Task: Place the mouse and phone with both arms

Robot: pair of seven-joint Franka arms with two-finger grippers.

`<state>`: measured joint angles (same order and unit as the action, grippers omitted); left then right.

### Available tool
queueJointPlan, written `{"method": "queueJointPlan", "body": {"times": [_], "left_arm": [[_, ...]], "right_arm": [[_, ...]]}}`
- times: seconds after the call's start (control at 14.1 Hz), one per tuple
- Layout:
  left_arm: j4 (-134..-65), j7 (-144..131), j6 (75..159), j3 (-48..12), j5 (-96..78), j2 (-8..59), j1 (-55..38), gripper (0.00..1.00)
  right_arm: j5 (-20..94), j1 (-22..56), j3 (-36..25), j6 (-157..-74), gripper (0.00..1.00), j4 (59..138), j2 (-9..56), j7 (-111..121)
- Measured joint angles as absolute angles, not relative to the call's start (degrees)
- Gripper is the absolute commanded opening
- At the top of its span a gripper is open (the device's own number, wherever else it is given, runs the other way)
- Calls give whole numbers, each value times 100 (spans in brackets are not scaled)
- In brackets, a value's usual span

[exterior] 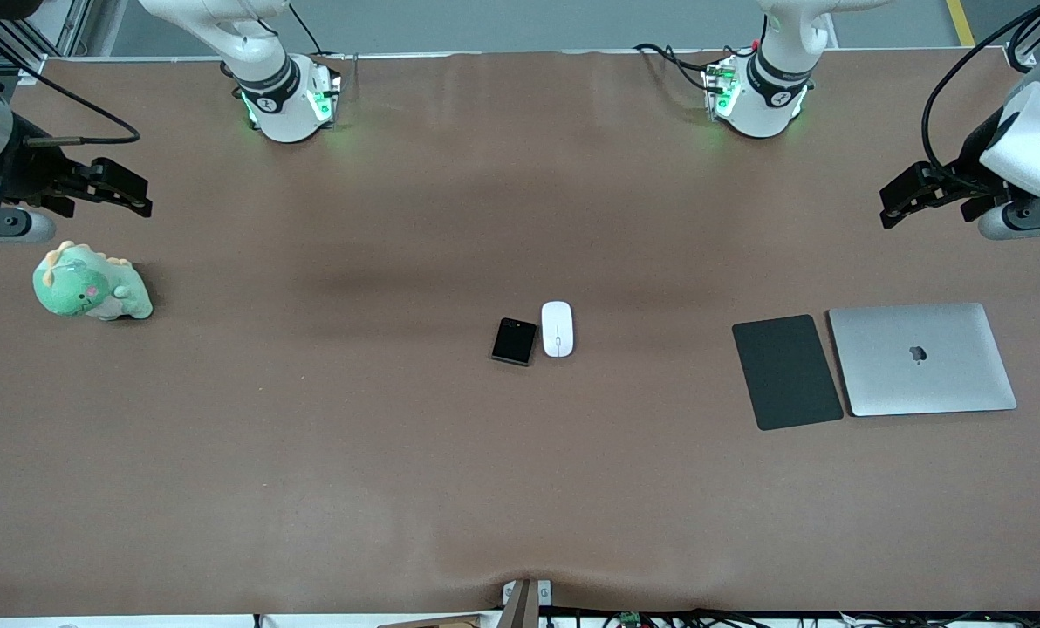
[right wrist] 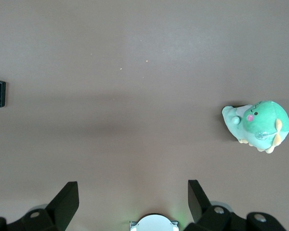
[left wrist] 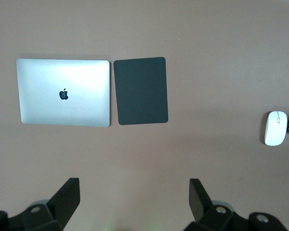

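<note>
One mouse (exterior: pixel 557 329) and one phone (exterior: pixel 514 341) lie side by side mid-surface; left end effector (exterior: pixel 893 206) and right end effector (exterior: pixel 133 194) hover, fingers apart, empty.

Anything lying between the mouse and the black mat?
No. Between the mouse and the black mat there is only bare table; the front view and left wrist view both show it.

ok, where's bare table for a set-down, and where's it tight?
Bare: the stretch between the plush dinosaur and the phone; between the mouse and the black mat; the whole strip nearer the front camera. Tight: phone and mouse sit side by side, mat beside the laptop. Left gripper and right gripper wait open at the table's ends.
</note>
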<state>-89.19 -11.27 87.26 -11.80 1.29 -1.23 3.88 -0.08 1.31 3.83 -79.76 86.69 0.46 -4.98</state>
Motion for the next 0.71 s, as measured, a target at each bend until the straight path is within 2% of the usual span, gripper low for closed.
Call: {"method": "queueJointPlan", "body": {"times": [0.71], "left_arm": [[-8917, -1127, 8726, -1177, 129, -120, 390, 100]], "right_arm": [[-9, 135, 378, -8028, 100, 8670, 48, -499]]}}
